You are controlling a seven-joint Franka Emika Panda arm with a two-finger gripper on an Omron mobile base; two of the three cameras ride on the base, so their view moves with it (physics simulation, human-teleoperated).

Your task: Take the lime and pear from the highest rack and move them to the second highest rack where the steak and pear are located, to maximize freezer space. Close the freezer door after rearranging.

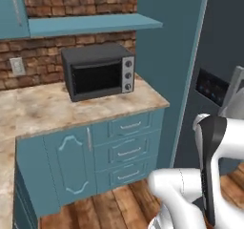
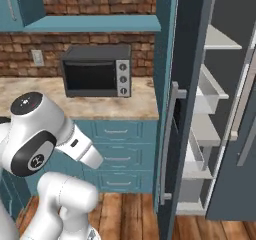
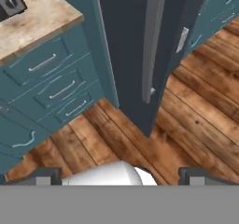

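Note:
The freezer door (image 2: pixel 186 84) stands open, seen edge-on, with its long grey bar handle (image 2: pixel 167 144) on the near side. Past its edge I see a stack of pale grey shelves (image 2: pixel 220 40) and a white box bin (image 2: pixel 202 103); nothing shows on them. In the hand view the same door (image 3: pixel 126 45) and handle (image 3: pixel 153 41) rise over the wooden floor. My gripper (image 3: pixel 122 177) hangs low in front of the door, open, its fingertips (image 3: pixel 44 176) far apart and nothing between them. The lime, the red pear, the steak and the small pear are out of view.
A dark microwave (image 1: pixel 97 70) sits on the stone counter (image 1: pixel 43 106) left of the freezer, above blue drawers (image 3: pixel 51 78). The open freezer door carries a dispenser panel (image 1: pixel 212 87). Two grey bar handles (image 2: pixel 240 114) stand at the far right. Wooden floor (image 3: pixel 196 120) lies open below.

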